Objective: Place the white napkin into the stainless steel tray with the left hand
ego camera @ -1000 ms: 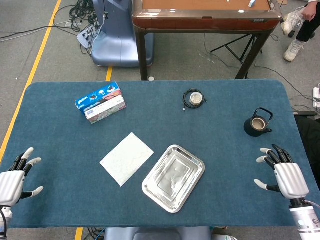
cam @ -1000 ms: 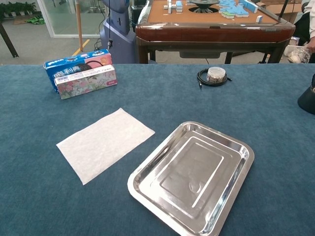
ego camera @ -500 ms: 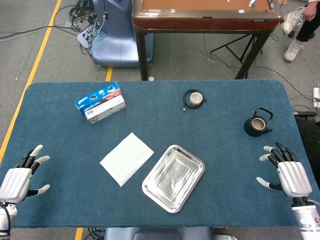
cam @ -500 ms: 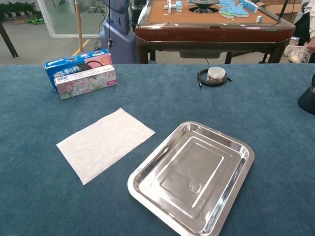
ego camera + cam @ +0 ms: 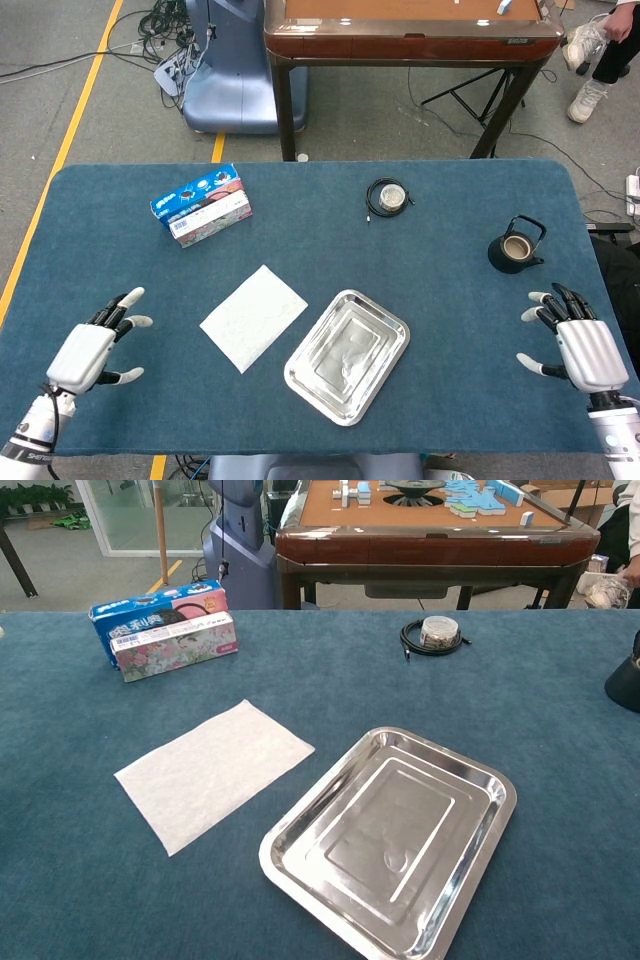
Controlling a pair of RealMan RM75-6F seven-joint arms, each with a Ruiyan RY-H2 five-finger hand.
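Note:
The white napkin [image 5: 253,317] [image 5: 214,771] lies flat on the blue tabletop, left of the stainless steel tray [image 5: 347,356] [image 5: 390,838], which holds nothing. My left hand [image 5: 88,353] hovers open over the table's near left part, a good way left of the napkin, fingers spread. Near the table's right edge my right hand [image 5: 577,345] is open too, well right of the tray. Only a left fingertip shows in the chest view, at its left edge.
A blue tissue box [image 5: 201,204] [image 5: 165,628] sits at the back left. A coiled black cable with a small round tin [image 5: 388,197] [image 5: 434,634] lies at the back middle. A black teapot [image 5: 516,246] stands at the right. A brown table [image 5: 410,30] stands beyond.
My left hand has moved right and forward over the table, toward the napkin. The right hand has drifted slightly right. Napkin and tray have not moved.

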